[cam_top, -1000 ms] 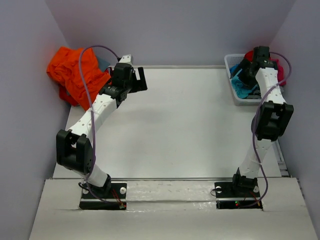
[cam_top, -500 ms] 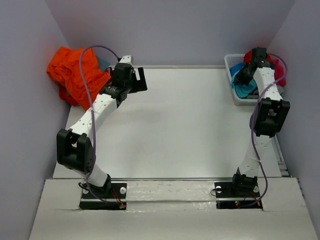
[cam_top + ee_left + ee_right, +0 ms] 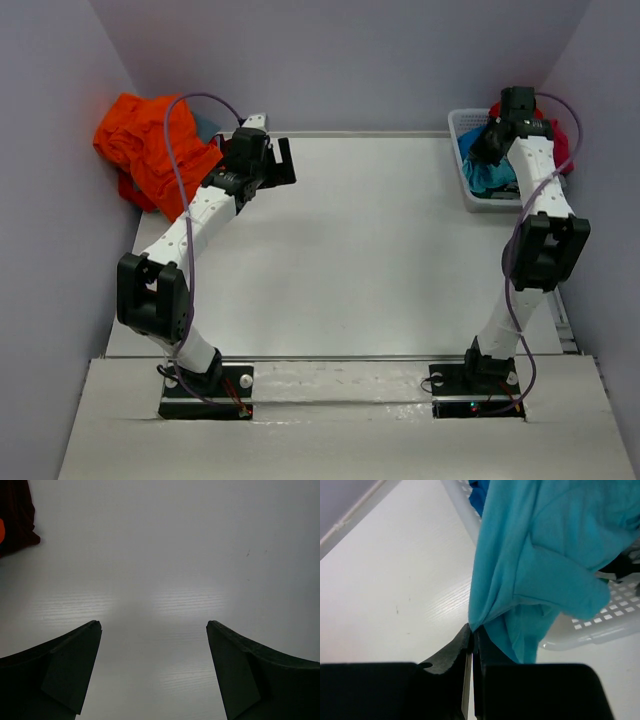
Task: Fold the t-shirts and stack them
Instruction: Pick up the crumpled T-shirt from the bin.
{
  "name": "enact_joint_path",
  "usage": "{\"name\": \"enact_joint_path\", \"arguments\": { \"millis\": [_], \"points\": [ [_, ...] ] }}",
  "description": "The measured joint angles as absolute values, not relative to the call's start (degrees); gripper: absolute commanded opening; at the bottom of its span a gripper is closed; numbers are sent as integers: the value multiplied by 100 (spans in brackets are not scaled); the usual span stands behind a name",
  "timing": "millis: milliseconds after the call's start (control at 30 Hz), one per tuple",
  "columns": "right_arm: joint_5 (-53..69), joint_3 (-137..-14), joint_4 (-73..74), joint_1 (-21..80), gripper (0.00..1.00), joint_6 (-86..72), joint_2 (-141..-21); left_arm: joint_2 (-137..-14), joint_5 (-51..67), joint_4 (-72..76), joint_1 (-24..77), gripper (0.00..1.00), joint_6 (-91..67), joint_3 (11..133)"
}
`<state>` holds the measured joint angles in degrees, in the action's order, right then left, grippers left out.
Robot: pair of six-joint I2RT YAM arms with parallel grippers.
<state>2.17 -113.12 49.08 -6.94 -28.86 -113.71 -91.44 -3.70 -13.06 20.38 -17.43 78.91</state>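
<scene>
Looking down from the top external camera: the white table [image 3: 380, 250] carries a white slatted basket [image 3: 468, 196] at its 1 o'clock corner. A turquoise t-shirt [image 3: 490, 176] lies in the basket, with red cloth [image 3: 563, 150] bunched at the basket's 3 o'clock side. The right gripper [image 3: 487, 146] is down over the basket, right at the turquoise cloth; its jaw state is not readable from this height. An orange t-shirt [image 3: 140, 150] is heaped off the table's 10 o'clock corner, against the wall. The left gripper [image 3: 282, 160] hovers over the table's far edge near 11 o'clock, spread wide, nothing between the jaws.

Left wrist camera: left gripper [image 3: 154, 625] gaping, both dark fingers [image 3: 65, 680] well apart over bare table [image 3: 175, 555]. Maroon cloth [image 3: 17, 515] sits at 10 o'clock in the frame, clear of the fingers, with a sliver of orange at its edge.

Right wrist camera: right gripper [image 3: 471, 636] pressed together, pinching a fold of the turquoise t-shirt [image 3: 535, 555] at the fingertips. The shirt hangs from 1 o'clock down to the pinch, draped in front of the basket [image 3: 580, 630] rim. Table [image 3: 395, 590] surface shows at 9 o'clock. A darker blue scrap shows at 12 o'clock inside the basket.
</scene>
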Motion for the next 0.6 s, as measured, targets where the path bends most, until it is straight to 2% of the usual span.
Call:
{"name": "enact_joint_path", "arguments": {
  "millis": [233,367,600],
  "points": [
    [78,-11179,5249,3,7,-2561,-9918,-9144,-250,-1291,2038,99,-1789,7891],
    [237,-11594,5614,478,7,-2401,-9295,-9133,-224,-1267,2038,99,-1787,7878],
    [829,-11601,5631,687,7,-2206,-8119,-8803,-497,-1293,2141,99,-1737,7669]
  ]
}}
